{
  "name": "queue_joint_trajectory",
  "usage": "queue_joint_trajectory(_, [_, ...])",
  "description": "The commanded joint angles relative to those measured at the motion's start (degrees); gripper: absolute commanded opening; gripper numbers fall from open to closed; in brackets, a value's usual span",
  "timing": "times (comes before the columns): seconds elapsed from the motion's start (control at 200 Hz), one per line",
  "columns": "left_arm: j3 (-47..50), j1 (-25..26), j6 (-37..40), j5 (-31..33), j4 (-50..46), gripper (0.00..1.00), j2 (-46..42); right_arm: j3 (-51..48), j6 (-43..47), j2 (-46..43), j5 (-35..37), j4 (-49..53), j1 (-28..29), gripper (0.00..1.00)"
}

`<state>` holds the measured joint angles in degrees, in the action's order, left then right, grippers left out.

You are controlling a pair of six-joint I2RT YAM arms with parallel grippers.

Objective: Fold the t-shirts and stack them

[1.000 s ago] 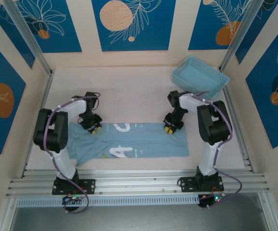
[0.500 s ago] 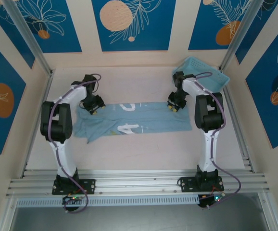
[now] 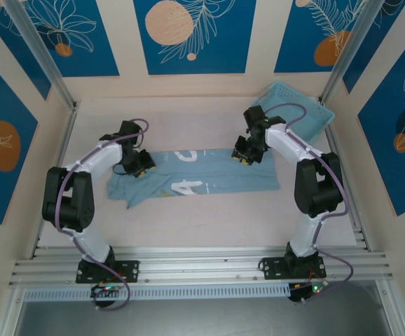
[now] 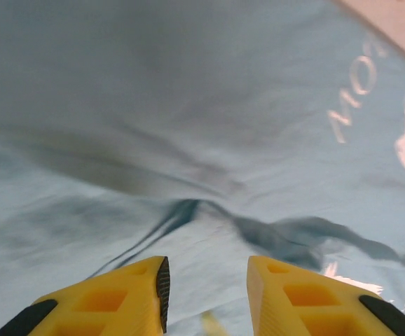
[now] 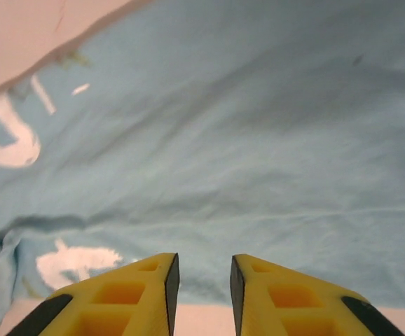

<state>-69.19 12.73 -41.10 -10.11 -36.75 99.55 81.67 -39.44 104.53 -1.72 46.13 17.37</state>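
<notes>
The light sky-blue short-sleeved cloth t-shirt [image 3: 213, 176] lies flat on the pale beige table [image 3: 188, 231], at mid-depth and slightly left of centre. It is folded into a long band. Its long axis runs left to right, parallel to the near table edge. The right end is squared off. The left end is rumpled, with a loose flap pointing toward the near left. White lettering shows on the upper face, near the band's middle.

The left arm bends its elbow outward to the left, and its forearm reaches rightward to the far-left part of the band. The left gripper [image 3: 139, 168] sits over the cloth there. In the left wrist view, the left gripper [image 4: 206, 287] has its yellow fingers [image 4: 118, 301] spread apart with nothing between them, above a dark crease in the fabric.

The right arm extends far from its base, then turns left at the wrist. The right gripper [image 3: 244, 155] sits over the far edge of the band, toward its right end. In the right wrist view, the right gripper [image 5: 201, 283] is released, with a narrow gap and only smooth cloth below.

Contact between fingertips and cloth cannot be told for the left gripper; the right gripper is clear of the cloth.

A light blue rigid plastic lattice basket [image 3: 307, 115] stands tilted in the far right corner, apart from the t-shirt.
</notes>
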Motion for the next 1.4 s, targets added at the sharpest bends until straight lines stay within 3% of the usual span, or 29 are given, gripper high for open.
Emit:
queue_joint_trajectory(0.0, [-1.9,0.3,3.8,-0.6,3.7,0.36,4.5,-2.5,3.1,-5.2,-8.8,-6.1,1.7,0.35])
queue_joint_trajectory(0.295, [-1.2,1.1,10.7,-0.4,3.4,0.32,8.3,-4.9,0.3,-10.8,-11.7,-6.9,1.6,0.37])
queue_joint_trajectory(0.585, [1.1,3.0,9.7,0.2,2.9,0.24,4.0,-5.2,-0.4,-10.1,-11.1,-6.4,1.4,0.37])
queue_joint_trajectory(0.91, [2.1,4.5,8.0,0.1,0.8,0.0,1.5,-4.4,-0.8,-9.1,-11.0,-6.2,1.4,0.37])
queue_joint_trajectory(1.395, [4.7,10.2,2.5,-3.4,-6.6,0.0,-3.0,-6.3,-1.0,-10.6,-10.6,-5.4,-0.3,0.36])
